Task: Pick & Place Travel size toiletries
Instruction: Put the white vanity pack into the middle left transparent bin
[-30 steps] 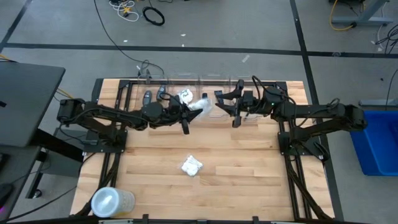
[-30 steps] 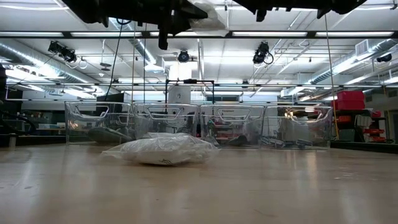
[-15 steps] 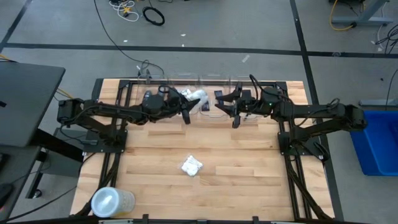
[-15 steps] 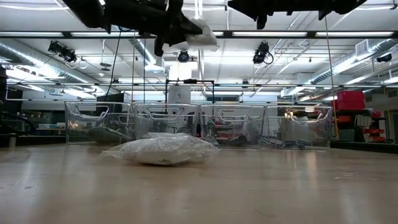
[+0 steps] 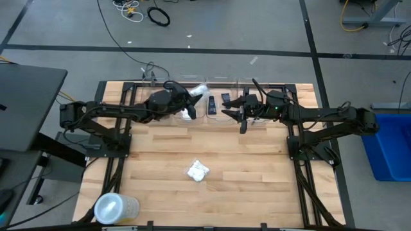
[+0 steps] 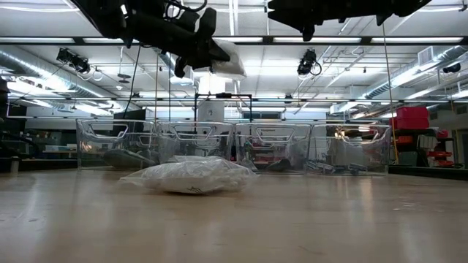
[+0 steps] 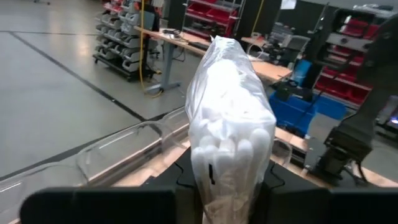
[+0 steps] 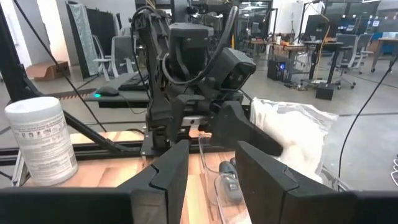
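A row of clear plastic bins [image 6: 234, 146] stood along the far edge of the wooden table [image 5: 244, 160]. In the high view, the bins beside the right arm held small dark items [image 5: 225, 98], too small to tell apart, and the low view showed dark shapes lying on the floors of several bins. The left gripper [image 5: 192, 101] hung raised above the row, its fingers pinching a white crinkly packet [image 5: 198, 88] by one end; the left wrist view showed the packet [image 7: 231, 124] standing up between the dark fingers, with a curved clear bin rim [image 7: 118, 146] below it. In the low view the held packet [image 6: 223, 58] sat well above the bin tops. The right gripper [image 5: 241, 119] hovered just beside the row on the other side, its fingers [image 8: 168, 171] spread apart with nothing between them. A second white packet [image 5: 198, 171] lay alone on the boards near the table's middle, well apart from the bins; from table height it [image 6: 191, 176] rested flat in front of them. A large translucent round container [image 5: 115, 208] lay at the near left corner of the table.
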`<control>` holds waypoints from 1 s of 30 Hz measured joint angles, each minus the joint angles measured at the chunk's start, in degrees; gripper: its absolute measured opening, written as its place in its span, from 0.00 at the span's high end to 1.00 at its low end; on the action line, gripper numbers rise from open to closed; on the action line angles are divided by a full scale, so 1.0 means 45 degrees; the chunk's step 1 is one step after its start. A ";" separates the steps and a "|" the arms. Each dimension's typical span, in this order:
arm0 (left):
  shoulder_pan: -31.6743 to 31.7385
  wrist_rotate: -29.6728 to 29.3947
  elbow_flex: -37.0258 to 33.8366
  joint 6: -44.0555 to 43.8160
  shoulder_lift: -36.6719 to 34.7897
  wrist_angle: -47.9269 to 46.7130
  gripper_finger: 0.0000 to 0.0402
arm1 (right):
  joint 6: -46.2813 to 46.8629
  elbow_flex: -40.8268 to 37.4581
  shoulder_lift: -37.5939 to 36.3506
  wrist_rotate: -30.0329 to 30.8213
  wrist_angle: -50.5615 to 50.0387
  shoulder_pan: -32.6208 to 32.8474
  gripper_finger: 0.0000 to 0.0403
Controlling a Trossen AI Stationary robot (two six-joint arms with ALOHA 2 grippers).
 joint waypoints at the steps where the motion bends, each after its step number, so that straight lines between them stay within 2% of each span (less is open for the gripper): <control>1: 0.0049 -0.0018 0.0000 0.0000 0.0000 -0.0110 0.83 | -0.0012 0.0000 0.0000 0.0000 -0.0005 0.0000 0.65; 7: 0.0304 -0.0398 0.0000 -0.0001 0.0000 -0.1444 0.82 | -0.0016 0.0000 0.0000 0.0030 -0.0024 0.0000 0.66; 16: 0.0734 -0.0591 0.0000 0.0365 0.0010 -0.2322 0.82 | -0.0014 0.0000 0.0000 0.1171 -0.0044 0.0003 0.67; 25: 0.1938 0.0657 0.0000 0.0887 0.0010 -0.2368 0.83 | -0.0012 0.0001 0.0005 0.2669 -0.0071 0.0005 0.67; 30: 0.2825 0.0812 0.0000 0.1318 0.0010 -0.2561 0.83 | -0.0012 0.0000 0.0005 0.2791 -0.0078 0.0002 0.67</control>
